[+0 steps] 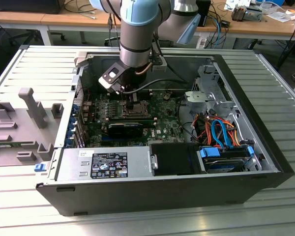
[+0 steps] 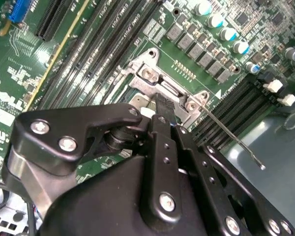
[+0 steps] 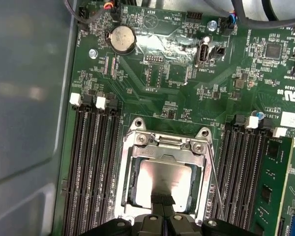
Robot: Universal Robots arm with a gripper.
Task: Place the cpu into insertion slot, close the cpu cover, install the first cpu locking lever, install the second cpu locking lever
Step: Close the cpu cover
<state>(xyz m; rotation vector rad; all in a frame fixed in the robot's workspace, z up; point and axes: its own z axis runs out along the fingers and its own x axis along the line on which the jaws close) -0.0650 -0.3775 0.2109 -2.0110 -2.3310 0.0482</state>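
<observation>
We see the gripper (image 3: 162, 200) with its two black fingers (image 3: 153, 222) brought fully together, tip against tip. There is no gap, and we can make out nothing held between them. The joined tip sits over one edge of the cpu (image 3: 164, 177). We cannot tell whether it presses on the metal or hangs just above it. The rest of the fingers is cut off by the picture's edge in the first wrist view.

The cpu lies inside the insertion slot (image 3: 121, 196). It is a flat square with a dull silver-grey top that catches a soft glare. A thin dark band of the slot shows around it.

The cpu cover (image 3: 173, 146) lies down over the slot. It is a silver frame, and the chip shows through its square window. The fingers hide the side of the frame nearest the gripper.

A thin wire locking lever (image 3: 214, 182) runs along one side of the slot. In the second wrist view it (image 2: 231, 135) slants away from the slot's corner and out over the neighbouring memory slots. We cannot tell how high it stands. In that view the gripper's black body covers most of the slot, leaving only the bolted end of the silver rim (image 2: 152, 78) visible.

Long black memory slots (image 3: 91, 167) flank the slot on both sides of the green motherboard (image 3: 177, 78). A round coin cell (image 3: 123, 39) sits well apart from the slot.

In the exterior view the arm (image 1: 137, 29) reaches down into the open computer case (image 1: 265, 147). Its fingers hide part of the slot.
</observation>
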